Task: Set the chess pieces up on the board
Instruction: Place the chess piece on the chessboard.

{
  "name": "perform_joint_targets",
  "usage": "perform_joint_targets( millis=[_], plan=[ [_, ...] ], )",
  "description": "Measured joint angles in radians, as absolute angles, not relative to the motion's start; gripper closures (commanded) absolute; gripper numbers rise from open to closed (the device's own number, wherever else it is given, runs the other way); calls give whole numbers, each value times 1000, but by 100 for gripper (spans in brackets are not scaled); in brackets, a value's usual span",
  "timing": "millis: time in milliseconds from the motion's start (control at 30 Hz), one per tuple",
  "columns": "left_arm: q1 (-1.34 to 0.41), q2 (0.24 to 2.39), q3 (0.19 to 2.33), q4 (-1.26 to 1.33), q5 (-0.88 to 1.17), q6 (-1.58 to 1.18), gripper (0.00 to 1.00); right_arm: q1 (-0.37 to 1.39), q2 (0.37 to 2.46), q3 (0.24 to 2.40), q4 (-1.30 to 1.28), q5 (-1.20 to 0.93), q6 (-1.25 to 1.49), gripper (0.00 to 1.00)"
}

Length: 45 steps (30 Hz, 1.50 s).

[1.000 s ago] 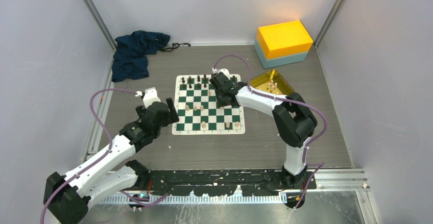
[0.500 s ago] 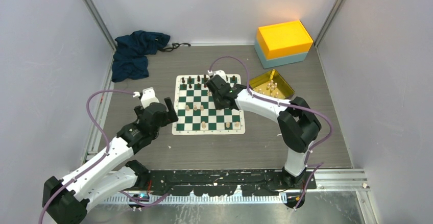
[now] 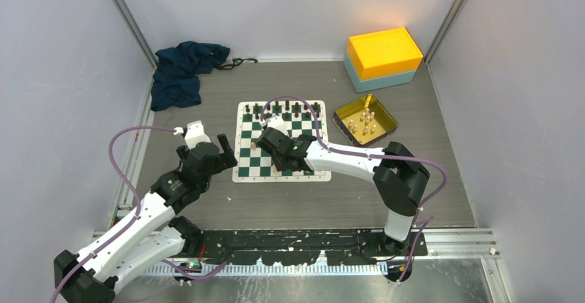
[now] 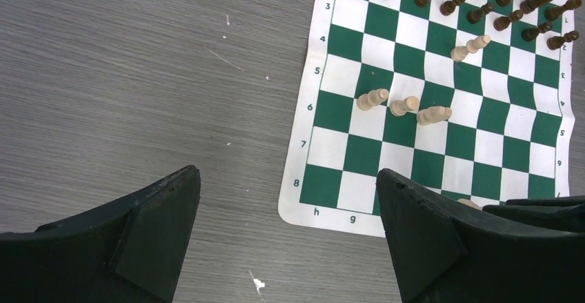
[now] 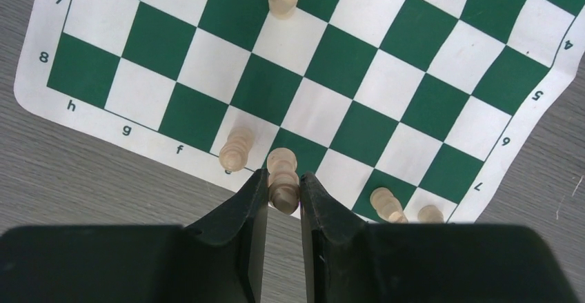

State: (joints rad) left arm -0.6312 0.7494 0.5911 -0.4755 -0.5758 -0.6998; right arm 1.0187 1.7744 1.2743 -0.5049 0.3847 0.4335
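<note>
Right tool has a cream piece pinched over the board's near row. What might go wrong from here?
1. The right tool holds the cream piece right beside a standing neighbour piece; lowering or opening may knock that one over.
2. The board looks wavy near its edge, so the cream piece might tip once released.

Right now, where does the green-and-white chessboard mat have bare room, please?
Bare: the near left corner of the green-and-white chessboard mat, between its border and three cream pieces. Crowded: the far rows of black pieces; the near edge around the right gripper and its cream piece.
</note>
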Motion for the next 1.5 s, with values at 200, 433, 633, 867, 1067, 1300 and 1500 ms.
perform_joint_targets(
  millis=[200, 433, 633, 867, 1067, 1300, 1500],
  plan=[
    [-631, 734, 587, -485, -576, -700, 0, 1040, 1795, 1274, -506, 403, 460, 95],
    [-631, 733, 583, -488, -576, -700, 0, 1041, 1823, 1274, -510, 417, 475, 95],
    [-631, 733, 582, -488, -576, -700, 0, 1041, 1825, 1274, -510, 425, 478, 95],
    [-631, 733, 579, -488, -576, -700, 0, 1041, 1826, 1274, -511, 426, 478, 94],
    [-631, 737, 579, -488, -575, -700, 0, 1041, 1826, 1272, -511, 427, 482, 94],
    [-631, 741, 579, -488, -575, -700, 0, 1041, 1826, 1265, -515, 426, 484, 78],
    [-631, 751, 579, -488, -575, -700, 0, 1041, 1826, 1265, -516, 426, 486, 67]
  ],
)
